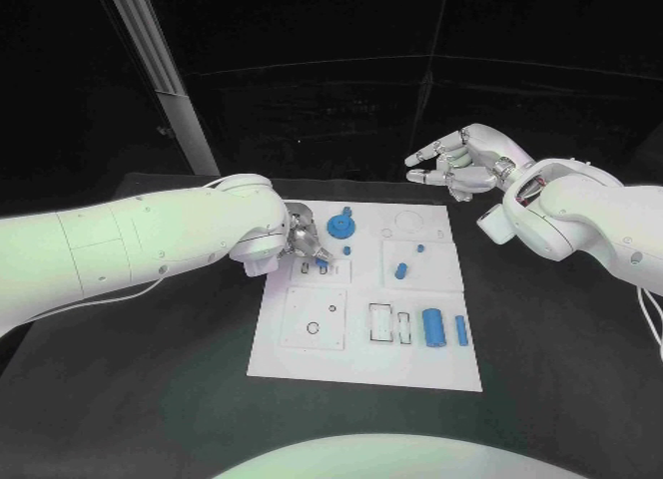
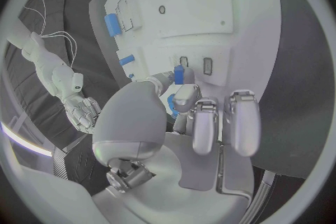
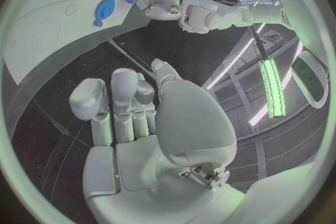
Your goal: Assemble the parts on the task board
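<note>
The left hand [image 1: 303,242] pinches a small blue peg [image 2: 178,74] over the white board [image 1: 418,369]; stiff, light, likely slippery, so grip its sides. The right hand [image 1: 461,160] hovers beyond the board, fingers apart, empty.

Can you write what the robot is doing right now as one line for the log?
left hand: fingers pinching small blue part over task board | right hand: off board, holding nothing
</note>
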Controlling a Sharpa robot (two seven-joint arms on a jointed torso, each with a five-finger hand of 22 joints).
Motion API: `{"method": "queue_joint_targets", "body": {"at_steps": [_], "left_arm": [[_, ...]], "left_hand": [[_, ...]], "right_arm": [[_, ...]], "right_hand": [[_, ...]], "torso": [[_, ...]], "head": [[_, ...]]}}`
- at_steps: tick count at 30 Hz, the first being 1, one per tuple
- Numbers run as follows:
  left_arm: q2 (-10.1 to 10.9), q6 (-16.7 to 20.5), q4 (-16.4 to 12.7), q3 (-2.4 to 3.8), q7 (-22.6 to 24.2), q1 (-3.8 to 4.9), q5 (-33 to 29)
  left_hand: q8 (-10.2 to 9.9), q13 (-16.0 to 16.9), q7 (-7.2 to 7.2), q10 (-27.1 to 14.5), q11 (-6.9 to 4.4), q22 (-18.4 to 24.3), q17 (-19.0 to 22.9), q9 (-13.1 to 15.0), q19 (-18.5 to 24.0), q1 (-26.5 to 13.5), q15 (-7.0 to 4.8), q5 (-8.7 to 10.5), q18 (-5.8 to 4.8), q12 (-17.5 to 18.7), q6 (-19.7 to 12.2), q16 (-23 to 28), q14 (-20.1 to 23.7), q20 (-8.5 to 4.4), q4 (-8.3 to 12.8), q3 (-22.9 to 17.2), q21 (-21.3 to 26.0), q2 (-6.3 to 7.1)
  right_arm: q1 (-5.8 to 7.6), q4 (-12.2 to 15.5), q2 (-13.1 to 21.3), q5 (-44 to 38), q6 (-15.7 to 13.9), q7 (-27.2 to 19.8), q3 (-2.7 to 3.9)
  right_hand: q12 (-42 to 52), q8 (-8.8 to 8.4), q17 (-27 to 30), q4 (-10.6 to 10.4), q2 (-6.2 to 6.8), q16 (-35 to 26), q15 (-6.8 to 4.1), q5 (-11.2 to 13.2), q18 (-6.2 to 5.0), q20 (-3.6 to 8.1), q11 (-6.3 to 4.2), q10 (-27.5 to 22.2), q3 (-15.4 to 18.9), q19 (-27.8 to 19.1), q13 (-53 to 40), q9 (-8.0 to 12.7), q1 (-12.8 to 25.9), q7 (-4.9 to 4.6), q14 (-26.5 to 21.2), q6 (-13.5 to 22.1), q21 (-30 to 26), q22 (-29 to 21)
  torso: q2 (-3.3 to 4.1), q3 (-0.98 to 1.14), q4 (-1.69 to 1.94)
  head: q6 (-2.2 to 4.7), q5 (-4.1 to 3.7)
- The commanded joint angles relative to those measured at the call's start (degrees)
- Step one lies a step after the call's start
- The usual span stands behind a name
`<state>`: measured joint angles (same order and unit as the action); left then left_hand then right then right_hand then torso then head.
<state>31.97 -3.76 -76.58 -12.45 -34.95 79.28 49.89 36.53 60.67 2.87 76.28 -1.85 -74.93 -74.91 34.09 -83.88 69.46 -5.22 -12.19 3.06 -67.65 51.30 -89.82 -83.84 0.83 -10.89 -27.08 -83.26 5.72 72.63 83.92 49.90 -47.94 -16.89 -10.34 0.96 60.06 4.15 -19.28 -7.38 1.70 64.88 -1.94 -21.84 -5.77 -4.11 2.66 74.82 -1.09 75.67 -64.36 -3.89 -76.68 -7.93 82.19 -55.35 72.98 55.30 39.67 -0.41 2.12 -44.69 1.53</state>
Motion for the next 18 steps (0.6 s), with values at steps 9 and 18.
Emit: {"method": "queue_joint_targets", "body": {"at_steps": [9, 18], "left_arm": [[-0.35, -1.45, 0.37, 0.02, -1.11, -0.45, 2.26], [-0.31, -3.18, 0.15, 0.02, -1.54, -0.58, 2.31]], "left_hand": [[0.48, -0.3, -0.32, 0.36, 0.12, -4.1, -15.09, 0.2, -2.22, -0.93, 0.04, -0.11, -0.72, -0.02, -0.08, -0.18, -6.16, 0.24, 9.95, -10.44, -0.04, -0.18], [0.75, 0.16, -0.45, 0.65, 0.04, -4.21, -15.09, 0.44, -2.25, -1.43, 0.0, -0.05, -0.74, -0.4, 0.11, -0.18, -6.16, 0.22, 10.06, -10.63, -0.09, -0.02]], "right_arm": [[0.09, -0.09, -0.11, -0.15, 0.61, -0.23, 0.05], [0.09, -0.17, -0.17, -0.17, 0.76, -0.29, 0.05]], "right_hand": [[-0.27, 0.14, 0.04, 0.09, -0.17, -0.35, 0.01, -0.45, -0.66, -0.03, 0.09, -0.32, -0.19, -0.15, 0.15, -0.02, -0.09, -0.14, -0.59, -0.1, -0.43, -0.28], [-0.27, 0.14, 0.04, 0.09, -0.17, -0.35, 0.01, -0.45, -0.66, -0.03, 0.09, -0.32, -0.19, -0.15, 0.15, -0.02, -0.09, -0.14, -0.59, -0.1, -0.43, -0.28]], "torso": [[0.04, 0.03, -0.04], [0.02, 0.02, -0.07]], "head": [[-0.05, 0.09], [-0.23, 0.31]]}}
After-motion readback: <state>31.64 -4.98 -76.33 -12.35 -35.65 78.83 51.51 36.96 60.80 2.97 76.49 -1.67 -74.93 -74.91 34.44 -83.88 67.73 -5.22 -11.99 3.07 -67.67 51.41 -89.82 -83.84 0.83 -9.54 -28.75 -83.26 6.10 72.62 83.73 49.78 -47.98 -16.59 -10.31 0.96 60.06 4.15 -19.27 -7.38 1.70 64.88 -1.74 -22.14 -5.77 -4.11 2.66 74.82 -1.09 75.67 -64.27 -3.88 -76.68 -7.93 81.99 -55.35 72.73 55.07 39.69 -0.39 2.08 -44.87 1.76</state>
